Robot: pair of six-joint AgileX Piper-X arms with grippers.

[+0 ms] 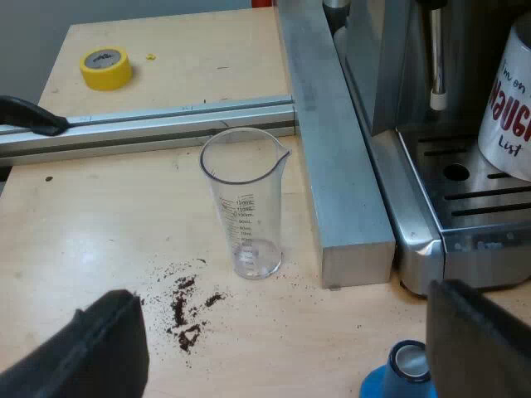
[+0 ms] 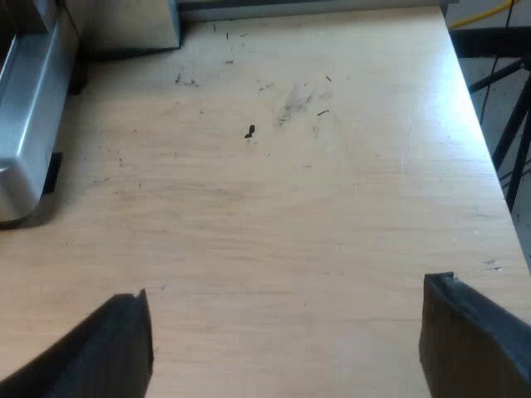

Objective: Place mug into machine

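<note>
My left gripper (image 1: 278, 298) hangs with its two blunt black fingers spread wide and nothing between them. Just ahead of it a clear plastic measuring glass (image 1: 242, 203) stands upright on the pale wooden table (image 1: 99, 232); it is tall and narrow, with a small pouring lip and printed scale marks. Close to one finger there is a scatter of dark, crumbly coffee grounds (image 1: 187, 311). Tucked against the other finger is a blue tamper (image 1: 402, 375) with a round, shiny metal face. Beyond the glass a square-edged bar of dull aluminium (image 1: 344, 182) runs away from me, and a flatter rail (image 1: 149, 124) meets it. Farther off lies a yellow roll of tape (image 1: 105, 68).

The mug (image 1: 510, 108), glossy white with red and black lettering, stands on the slotted steel drip tray (image 1: 473, 199) of the espresso machine (image 1: 415, 240), past the bar from my left gripper. A thin metal steam wand (image 1: 436, 58) hangs near it.

My right gripper (image 2: 289, 290) is spread wide as well, holding nothing, over bare, lightly scuffed wood with a few dark specks (image 2: 249, 131). A rounded brushed-metal corner of the machine sits well ahead of one finger.
</note>
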